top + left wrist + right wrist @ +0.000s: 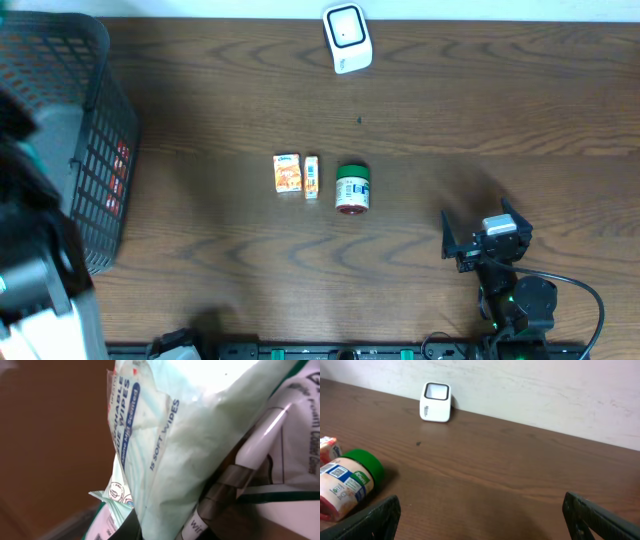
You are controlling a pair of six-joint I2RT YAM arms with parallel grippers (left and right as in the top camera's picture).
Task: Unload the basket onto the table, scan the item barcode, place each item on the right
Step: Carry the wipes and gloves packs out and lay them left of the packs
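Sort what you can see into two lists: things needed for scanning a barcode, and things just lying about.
Needed: scanner, wipes.
Lying about: jar, box, slimmer box, basket.

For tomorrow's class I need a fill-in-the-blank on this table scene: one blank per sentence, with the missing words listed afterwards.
1. The jar lying on its side has a ____ lid.
2. The right gripper has its jaws ____.
3. The pack filling the left wrist view reads "15 soft ____".
4. The scanner at the table's far edge is ____ in colour.
Missing words: green; open; wipes; white.
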